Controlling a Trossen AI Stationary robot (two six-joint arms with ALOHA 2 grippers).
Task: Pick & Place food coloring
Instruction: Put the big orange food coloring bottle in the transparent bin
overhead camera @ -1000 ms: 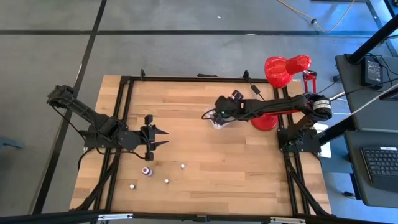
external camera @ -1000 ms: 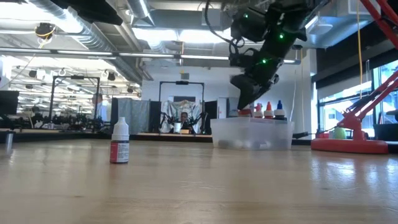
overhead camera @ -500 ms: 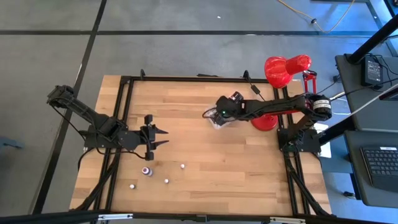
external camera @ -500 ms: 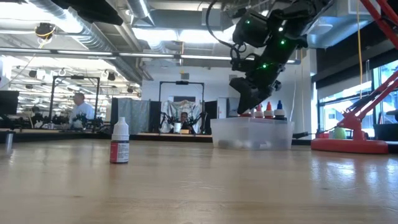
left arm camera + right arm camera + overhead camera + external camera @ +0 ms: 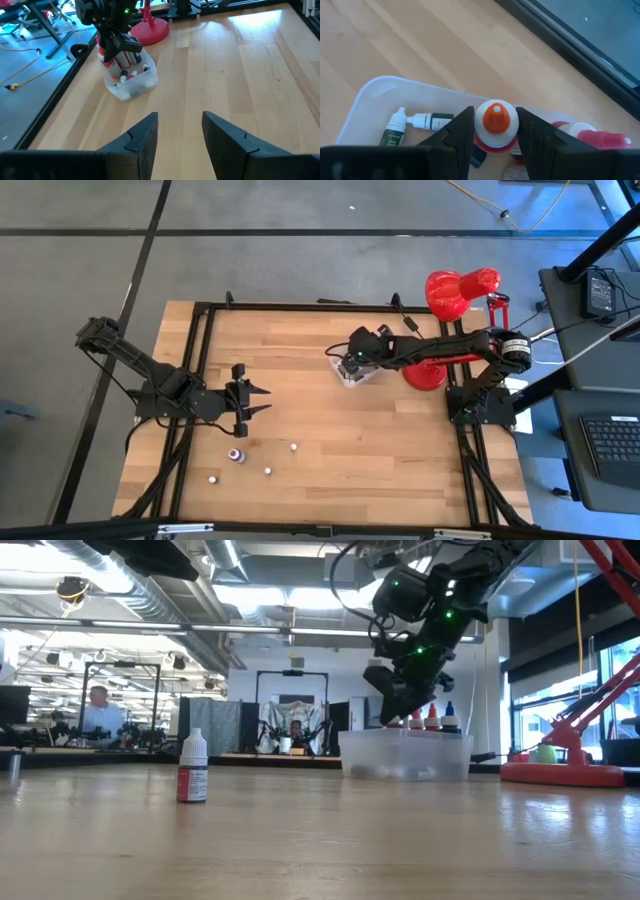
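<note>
Directly between right jaws, orange-capped bottle (image 5: 494, 121), over tub (image 5: 375, 92)

Around our work area
We see a red lamp (image 5: 455, 292) standing at the wooden surface (image 5: 310, 440) edge, beside a clear plastic tub (image 5: 405, 754); a person (image 5: 97, 716) sits far behind.

I see broad bare counter (image 5: 310, 415) between the two arms — open passage through the middle. Near the front left, four small bottles (image 5: 237, 455) stand scattered and well apart, with gaps between them. At the back right the clear tub (image 5: 355, 373) is crowded with bottles, the right gripper (image 5: 352, 366) sits over it, and the red lamp (image 5: 440, 330) base blocks the side just beyond.
</note>
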